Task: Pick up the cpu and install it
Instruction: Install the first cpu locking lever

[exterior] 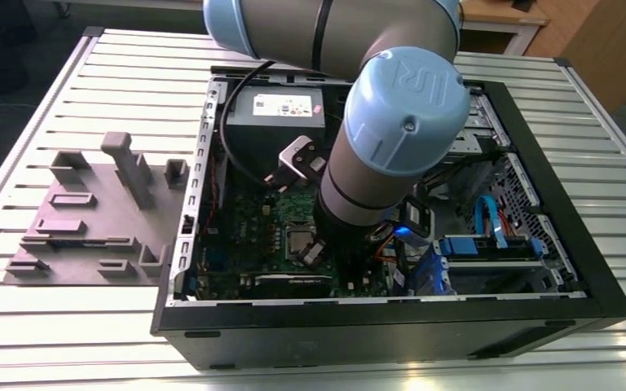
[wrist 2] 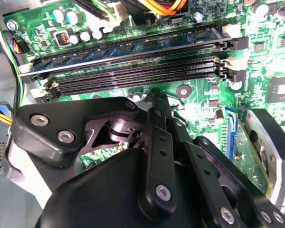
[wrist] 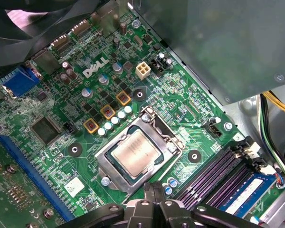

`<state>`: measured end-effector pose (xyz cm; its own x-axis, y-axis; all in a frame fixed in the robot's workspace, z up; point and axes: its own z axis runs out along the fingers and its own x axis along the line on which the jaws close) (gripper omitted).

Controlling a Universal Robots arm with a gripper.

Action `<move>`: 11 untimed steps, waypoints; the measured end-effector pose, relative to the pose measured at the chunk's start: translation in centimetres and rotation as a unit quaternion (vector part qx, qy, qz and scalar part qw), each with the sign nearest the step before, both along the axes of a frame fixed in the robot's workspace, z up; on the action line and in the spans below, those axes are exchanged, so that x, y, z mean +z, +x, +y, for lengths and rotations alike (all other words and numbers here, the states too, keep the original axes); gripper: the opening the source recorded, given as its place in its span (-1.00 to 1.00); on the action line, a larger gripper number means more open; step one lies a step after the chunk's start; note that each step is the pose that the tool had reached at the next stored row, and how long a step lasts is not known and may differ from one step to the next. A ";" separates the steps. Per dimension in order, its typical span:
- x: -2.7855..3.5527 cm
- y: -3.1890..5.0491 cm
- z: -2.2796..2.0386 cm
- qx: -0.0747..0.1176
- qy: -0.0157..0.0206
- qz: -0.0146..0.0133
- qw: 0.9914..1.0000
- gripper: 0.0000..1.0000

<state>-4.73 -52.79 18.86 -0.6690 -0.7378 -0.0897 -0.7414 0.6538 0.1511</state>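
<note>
cpu: the cpu (wrist: 134, 152) lies flat inside the socket frame (wrist: 109, 164) of the green motherboard (wrist: 180, 102), silvery top up, in the first wrist view; in the exterior view it is a small pale square (exterior: 301, 245) just beside the arm's lower end

end effector: the end effector (wrist: 154, 190) sits close over the board at the socket's edge, its fingers drawn narrow together with nothing seen between them

risk 1: the chip may be seated slightly askew; pressing on it could bend socket contacts

risk 2: the frame looks unlatched, so the chip could shift if nudged by the fingers

risk 3: the memory slots (wrist 2: 133, 71) lie near the fingers; a sideways move could strike them

view difference: the first wrist view gives the chip and socket; the second wrist view gives the linkage and memory slots; the exterior view alone gives the whole computer case (exterior: 574, 261), the grey fixture tray (exterior: 85, 220) and the slatted desk (exterior: 30, 326)
</note>
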 end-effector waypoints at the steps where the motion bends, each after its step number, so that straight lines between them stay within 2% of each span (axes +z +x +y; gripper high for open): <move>1: 0.10 -0.01 -0.01 0.000 0.000 0.000 1.000 -0.80; 11: 0.79 -0.08 0.01 0.000 0.000 0.000 1.000 -0.80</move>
<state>-4.81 -52.78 19.66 -0.6690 -0.7378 -0.0900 -0.7414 0.6538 0.1513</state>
